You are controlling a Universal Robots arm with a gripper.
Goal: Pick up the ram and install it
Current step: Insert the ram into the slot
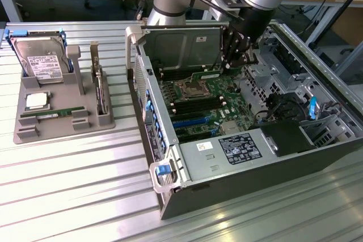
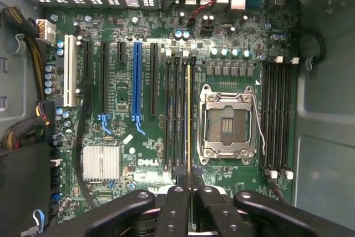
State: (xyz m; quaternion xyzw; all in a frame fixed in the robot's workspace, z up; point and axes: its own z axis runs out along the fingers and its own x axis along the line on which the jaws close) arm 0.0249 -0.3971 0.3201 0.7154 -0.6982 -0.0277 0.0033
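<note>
Ram point(image 2: 188, 115) edge-on, lengthwise along memory slot point(image 2: 176, 115)

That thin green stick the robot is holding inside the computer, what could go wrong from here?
The gripper holds the ram edge-on over the memory slots. If it sits slightly off the slot, pressing might bend it or strain the motherboard. The empty processor socket lies close beside, so a sideways slip could hit it.

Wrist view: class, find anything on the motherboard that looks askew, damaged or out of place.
Nothing looks damaged or askew. The ram in the gripper runs parallel to the slots; the socket is empty.
</note>
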